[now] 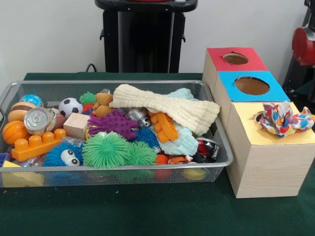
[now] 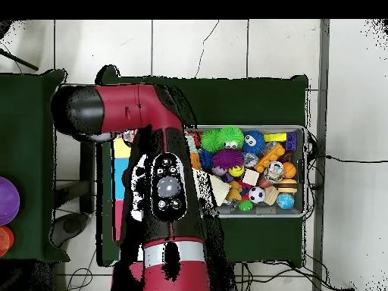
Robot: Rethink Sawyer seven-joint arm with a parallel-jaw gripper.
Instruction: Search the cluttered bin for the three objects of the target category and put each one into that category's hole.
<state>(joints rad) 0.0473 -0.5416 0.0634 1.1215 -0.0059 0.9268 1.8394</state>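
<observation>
On the green worktop, front view, I log the long silver wire-mesh bin packed with toys: a cream knitted cloth draped across the top, a purple spiky ball, a green spiky ball, an orange plastic brick, a small soccer ball and a silver can. I cannot pick out a rope toy among the clutter. Just beside the bin stand three pale wooden boxes in a row, faced red, blue and yellow. One bunched piece of white fabric with coloured dots lies on the yellow face, covering most of its round hole.

Overhead view: the red and black arm lies over the boxes, hiding all but a strip of yellow, blue and red face. The bin's contents stay exposed here.

Neither view shows the claw; the front view has only the black pedestal and part of the arm at the right edge. Whether it is spread or pressed together I cannot tell.
</observation>
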